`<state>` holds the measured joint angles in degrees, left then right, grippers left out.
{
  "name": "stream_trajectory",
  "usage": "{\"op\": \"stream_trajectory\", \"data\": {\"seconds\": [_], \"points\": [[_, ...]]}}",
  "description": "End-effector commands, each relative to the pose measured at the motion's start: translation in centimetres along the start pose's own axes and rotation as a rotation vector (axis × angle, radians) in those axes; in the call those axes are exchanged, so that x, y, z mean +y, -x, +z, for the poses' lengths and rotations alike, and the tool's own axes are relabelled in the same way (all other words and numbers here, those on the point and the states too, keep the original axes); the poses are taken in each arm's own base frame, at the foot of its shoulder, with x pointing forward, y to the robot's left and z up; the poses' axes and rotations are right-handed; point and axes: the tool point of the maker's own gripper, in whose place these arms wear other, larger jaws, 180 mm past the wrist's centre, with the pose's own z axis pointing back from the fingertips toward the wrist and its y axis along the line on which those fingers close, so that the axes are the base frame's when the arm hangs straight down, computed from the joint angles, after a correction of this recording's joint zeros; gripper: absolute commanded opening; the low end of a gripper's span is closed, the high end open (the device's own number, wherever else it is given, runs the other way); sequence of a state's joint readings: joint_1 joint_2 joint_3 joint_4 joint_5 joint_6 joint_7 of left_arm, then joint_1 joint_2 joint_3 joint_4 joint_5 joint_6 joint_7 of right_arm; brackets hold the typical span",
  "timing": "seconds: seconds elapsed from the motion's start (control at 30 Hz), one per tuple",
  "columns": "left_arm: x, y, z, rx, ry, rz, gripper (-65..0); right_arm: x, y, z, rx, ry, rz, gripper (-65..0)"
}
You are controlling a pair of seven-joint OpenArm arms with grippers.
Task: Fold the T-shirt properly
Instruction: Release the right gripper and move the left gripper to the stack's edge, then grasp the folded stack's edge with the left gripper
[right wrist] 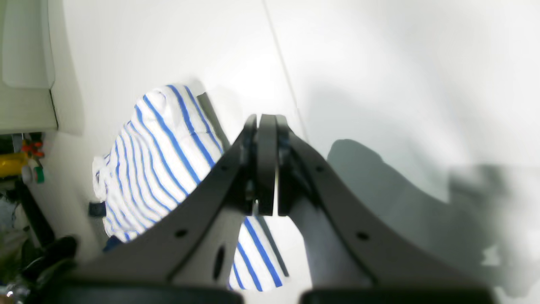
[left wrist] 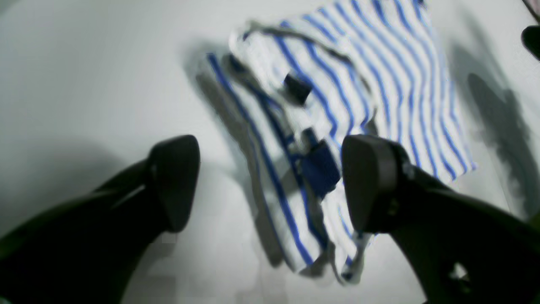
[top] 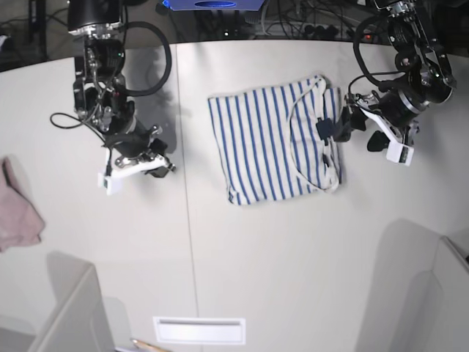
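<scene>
One view, base, shows pinkish cloth [top: 18, 216] beside T-shirt [top: 264, 143].

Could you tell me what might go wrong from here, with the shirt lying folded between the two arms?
1. The left gripper hangs open right at the T-shirt's neck edge; a finger could snag the loose collar and pull the fold apart.
2. The right gripper is shut and off the cloth on the table, so nothing pins the far side if the shirt gets dragged.
</scene>
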<state>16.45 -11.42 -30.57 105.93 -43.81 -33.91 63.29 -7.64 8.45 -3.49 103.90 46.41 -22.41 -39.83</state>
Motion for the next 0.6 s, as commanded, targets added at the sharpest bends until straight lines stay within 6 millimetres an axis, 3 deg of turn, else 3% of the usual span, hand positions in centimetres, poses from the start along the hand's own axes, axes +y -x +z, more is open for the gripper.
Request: {"op": "stream_trajectory", "data": {"seconds": [0.0, 0.1, 0.37, 0.57], "points": [[0.0, -0.7, 0.0, -0.030, 0.014, 0.006, -13.2, 0.8, -1.3, 0.3, -0.040, -0.027, 0.017, -65.0], [0.7, 0.9, -0.8, 0.006, 0.018, 0.060, -13.2, 0.8, -1.2, 0.3, -0.039, -0.026, 0.017, -65.0], [1.6, 1.1, -2.6, 0.015, 0.036, 0.123, -13.2, 0.6, -0.8, 0.4, -0.030, -0.021, 0.014, -65.0], [-0.3, 1.6, -4.6, 0.055, 0.104, 0.121, -13.2, 0.5, -0.6, 0.3, -0.026, -0.019, 0.014, -65.0]]}}
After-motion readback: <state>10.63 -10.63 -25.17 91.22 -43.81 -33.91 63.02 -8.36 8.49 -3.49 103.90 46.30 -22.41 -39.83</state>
